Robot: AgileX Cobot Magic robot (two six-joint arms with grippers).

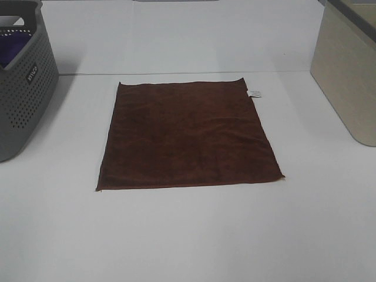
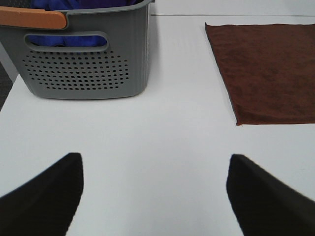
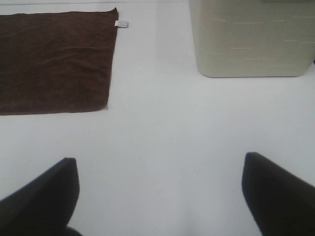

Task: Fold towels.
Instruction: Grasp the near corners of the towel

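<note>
A dark reddish-brown towel [image 1: 187, 135] lies spread flat and unfolded on the white table, its small white tag [image 1: 254, 93] at the far right corner. No arm shows in the high view. The left wrist view holds the towel [image 2: 268, 71] off to one side and my left gripper [image 2: 155, 164] open over bare table, nothing between its dark fingers [image 2: 49, 196]. In the right wrist view my right gripper [image 3: 160, 167] is also open and empty above the table, the towel [image 3: 54, 61] and its tag [image 3: 121, 23] ahead of it.
A grey perforated basket [image 1: 23, 94] with an orange handle [image 2: 32, 18] and purple fabric [image 2: 83, 4] inside stands at the left. A beige bin [image 1: 346, 70] stands at the right, seen close in the right wrist view [image 3: 251, 39].
</note>
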